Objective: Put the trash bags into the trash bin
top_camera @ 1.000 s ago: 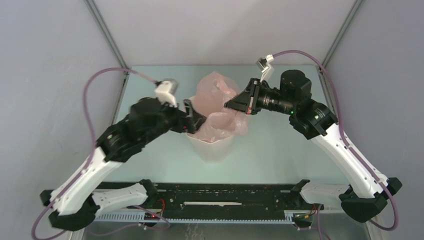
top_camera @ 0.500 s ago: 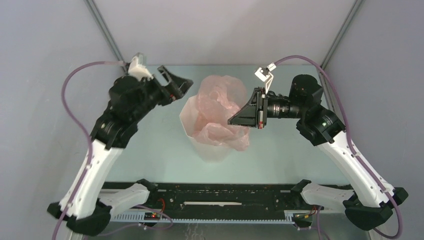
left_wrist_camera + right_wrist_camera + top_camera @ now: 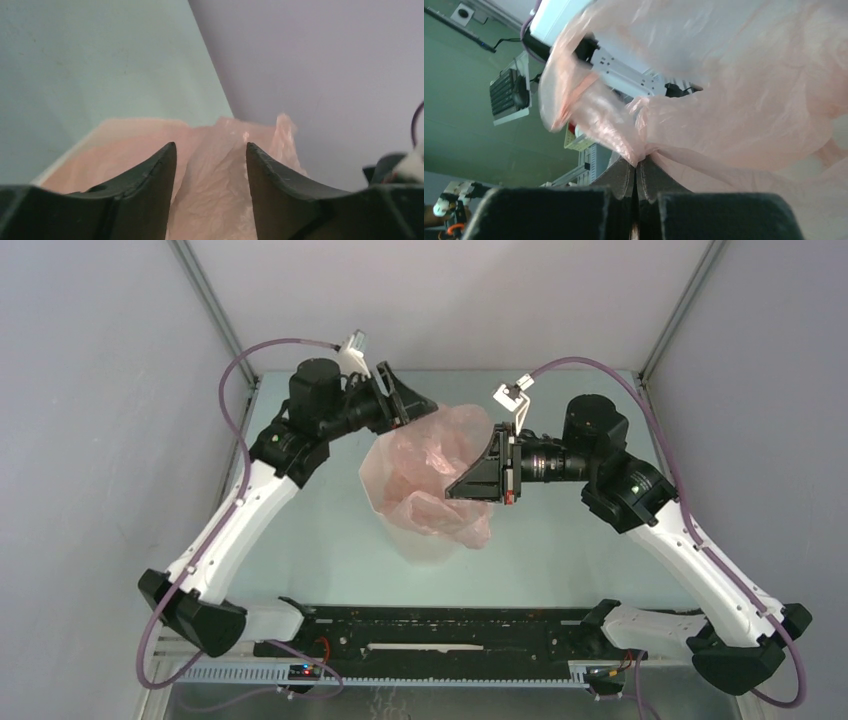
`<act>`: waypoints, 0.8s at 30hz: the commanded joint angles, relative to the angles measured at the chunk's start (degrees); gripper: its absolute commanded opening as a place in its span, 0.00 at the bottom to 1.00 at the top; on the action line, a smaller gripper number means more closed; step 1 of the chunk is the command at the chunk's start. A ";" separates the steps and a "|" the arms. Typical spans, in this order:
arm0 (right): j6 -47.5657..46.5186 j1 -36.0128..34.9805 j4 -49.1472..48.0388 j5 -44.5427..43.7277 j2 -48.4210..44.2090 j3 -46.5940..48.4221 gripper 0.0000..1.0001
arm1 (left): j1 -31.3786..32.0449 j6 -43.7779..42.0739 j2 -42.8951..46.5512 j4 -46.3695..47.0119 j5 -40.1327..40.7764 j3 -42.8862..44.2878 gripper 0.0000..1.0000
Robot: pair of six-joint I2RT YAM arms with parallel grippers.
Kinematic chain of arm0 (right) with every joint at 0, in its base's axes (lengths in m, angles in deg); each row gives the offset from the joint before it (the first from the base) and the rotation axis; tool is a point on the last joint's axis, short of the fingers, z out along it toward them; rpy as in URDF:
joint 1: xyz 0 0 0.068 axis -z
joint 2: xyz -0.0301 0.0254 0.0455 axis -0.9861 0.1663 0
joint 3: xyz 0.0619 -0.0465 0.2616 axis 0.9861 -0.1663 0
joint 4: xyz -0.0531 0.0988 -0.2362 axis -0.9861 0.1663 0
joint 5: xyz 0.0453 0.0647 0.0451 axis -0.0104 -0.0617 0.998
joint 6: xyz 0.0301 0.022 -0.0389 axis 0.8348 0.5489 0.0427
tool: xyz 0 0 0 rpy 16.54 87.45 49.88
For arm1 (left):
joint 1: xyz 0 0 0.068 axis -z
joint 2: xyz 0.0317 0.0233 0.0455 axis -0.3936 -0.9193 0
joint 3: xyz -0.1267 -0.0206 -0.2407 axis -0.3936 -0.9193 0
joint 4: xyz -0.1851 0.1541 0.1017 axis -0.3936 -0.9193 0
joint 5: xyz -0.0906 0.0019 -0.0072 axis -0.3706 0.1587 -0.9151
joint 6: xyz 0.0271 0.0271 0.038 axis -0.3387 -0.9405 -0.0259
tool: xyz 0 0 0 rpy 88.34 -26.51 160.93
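Hovering at twelve o'clock of the white bin (image 3: 425, 545), the left gripper (image 3: 428, 406) has its fingers spread beside the pink bag (image 3: 425, 455) bunched over the opening; from three o'clock the right gripper (image 3: 452, 492) pinches a fold of it.

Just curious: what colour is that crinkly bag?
Pale translucent pink; the trash bag shows best in the right wrist view.

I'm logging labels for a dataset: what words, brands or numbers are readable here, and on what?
No text can be read. The trash bag and trash bin show no print; the grey box behind, in the right wrist view, is too blurred to tell.
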 commanded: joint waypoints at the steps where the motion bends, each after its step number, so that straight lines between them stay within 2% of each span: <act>1: 0.80 0.43 -1.35 -5.56 0.57 -0.29 0.00 | 3.02 -9.58 8.11 -2.87 -0.45 -6.00 0.52; 4: 2.68 1.56 -1.49 -9.10 0.99 -0.29 0.00 | 5.11 -13.73 11.33 -10.63 5.77 -10.11 0.44; 7: 4.95 2.14 -2.30 -14.27 1.71 -0.21 0.00 | 5.49 -13.36 13.65 -13.45 7.81 -15.09 0.41; 11: 9.08 2.36 -5.30 -20.19 4.87 -0.14 0.00 | 5.42 -13.95 14.17 -14.77 8.97 -13.54 0.41; 14: 8.85 2.32 -4.17 -21.27 7.98 2.27 0.00 | 5.31 -15.41 13.46 -16.71 10.71 -7.47 0.50; 18: 6.89 2.06 -0.46 -23.58 8.86 5.26 0.00 | 4.90 -16.81 13.08 -20.42 12.24 0.04 0.72; 21: 6.72 2.06 0.52 -24.07 8.12 5.02 0.00 | 4.79 -16.68 15.93 -21.47 13.71 0.59 0.83; 24: 7.33 1.82 0.90 -24.33 7.75 4.53 0.00 | 4.84 -16.13 20.36 -19.46 11.70 -2.14 0.86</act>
